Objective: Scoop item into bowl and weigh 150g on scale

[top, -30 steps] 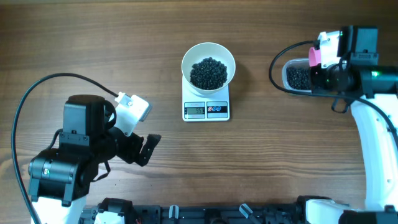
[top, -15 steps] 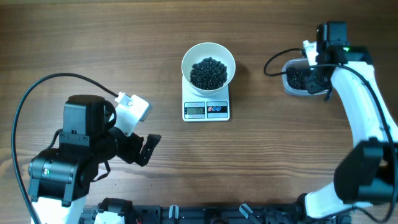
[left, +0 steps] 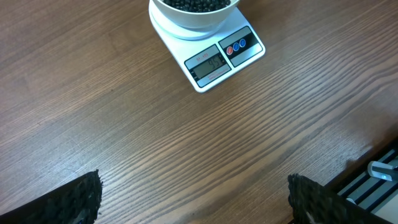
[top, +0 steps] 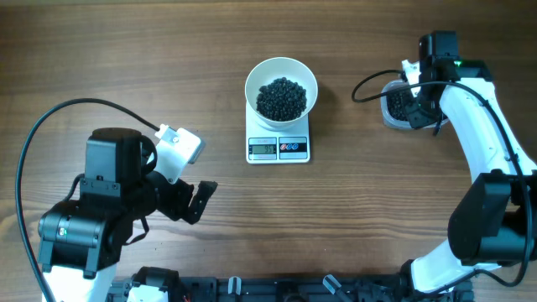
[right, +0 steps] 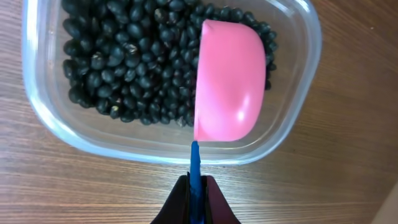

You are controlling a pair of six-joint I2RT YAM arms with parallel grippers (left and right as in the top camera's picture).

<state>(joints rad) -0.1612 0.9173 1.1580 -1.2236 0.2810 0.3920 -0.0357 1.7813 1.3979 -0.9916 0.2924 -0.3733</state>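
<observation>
Sitting on the scale [top: 278, 149], bowl [top: 254, 74] of black beads [top: 281, 98], tub [top: 388, 111] right of the scale, left gripper [top: 200, 201] left of it, jaws spread, left wrist view facing the scale, right gripper [right: 196, 190] pinching scoop [right: 227, 81] over tub

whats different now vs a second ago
The right arm came down: its wrist reached over the clear plastic tub from the right, and now comes at it from the same side, lower down. The right gripper stays shut on the pink scoop above the black pellets. Nothing was picked up or released. The open left gripper, round white bowl and flat white scale did not move.
</observation>
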